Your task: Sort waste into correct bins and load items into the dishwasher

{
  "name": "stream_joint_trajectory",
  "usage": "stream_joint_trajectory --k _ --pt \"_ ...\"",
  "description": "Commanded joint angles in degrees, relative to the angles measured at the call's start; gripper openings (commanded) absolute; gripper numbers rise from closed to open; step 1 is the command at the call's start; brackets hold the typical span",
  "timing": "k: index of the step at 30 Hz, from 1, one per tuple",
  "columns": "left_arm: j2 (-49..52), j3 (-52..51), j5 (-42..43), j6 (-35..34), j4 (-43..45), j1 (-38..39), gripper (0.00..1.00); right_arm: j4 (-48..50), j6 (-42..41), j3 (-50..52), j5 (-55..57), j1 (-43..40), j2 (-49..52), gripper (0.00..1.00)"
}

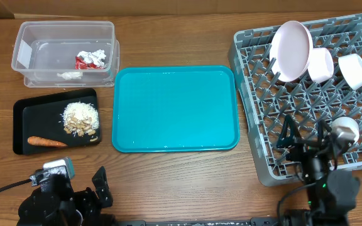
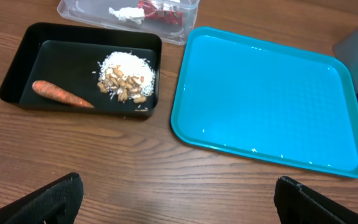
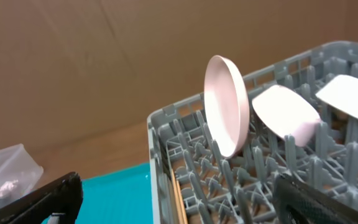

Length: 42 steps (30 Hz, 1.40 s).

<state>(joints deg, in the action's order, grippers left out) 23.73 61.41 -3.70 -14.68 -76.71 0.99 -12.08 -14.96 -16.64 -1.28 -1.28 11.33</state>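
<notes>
Left pincer [image 2: 178, 186] is hovering well above the near strip of the brown wooden bench [image 2: 135, 155], fingers spread wide and gripping nothing. Right pincer [image 3: 176, 183] is hanging over the near edge of the large square grey plastic dish rack [image 1: 263, 125], likewise spread wide and empty. The small white cup [image 1: 344, 130] is sitting in the rack just beside that arm, free of the fingers. The thin wooden chopsticks [image 3: 178, 199] are lying between pegs below the wrist. Beyond the left arm, the flat black rectangular tray [image 1: 24, 116] is carrying the small orange carrot [image 1: 46, 142] and the beige crumbly food scraps [image 1: 80, 118]. The large teal tray [image 1: 175, 108] is lying bare mid-bench. Farther back, the clear rectangular plastic tub [image 1: 65, 34] is holding the red snack wrapper [image 1: 82, 62] and pale crumpled wads [image 1: 97, 56]; cannot tell foil from tissue. The white round plate [image 1: 292, 47] is standing on edge beside two white bowls [image 1: 355, 70]. Judgement: sorting is looking complete and loading is closing out. The next move is calling for a straight lift of the right arm, clearing pegs and cup.
</notes>
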Motion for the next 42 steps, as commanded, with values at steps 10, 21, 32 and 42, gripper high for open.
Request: stream_joint_trajectory --k 10,21,32,42 --pt "-0.2 -0.1 -0.6 -0.6 0.2 -0.4 1.00 11.2 11.1 16.2 -4.2 1.4 -11.2 1.00" --pt "-0.2 -0.1 -0.6 -0.6 0.2 -0.4 1.00 7.6 12.2 16.2 -3.7 1.6 -11.2 1.00" --pt "-0.2 -0.1 -0.6 -0.6 0.2 -0.4 1.00 7.6 12.2 16.2 -3.7 1.6 -11.2 1.00" --pt "-0.2 -0.1 -0.6 -0.6 0.2 -0.4 1.00 7.6 12.2 16.2 -3.7 1.6 -11.2 1.00"
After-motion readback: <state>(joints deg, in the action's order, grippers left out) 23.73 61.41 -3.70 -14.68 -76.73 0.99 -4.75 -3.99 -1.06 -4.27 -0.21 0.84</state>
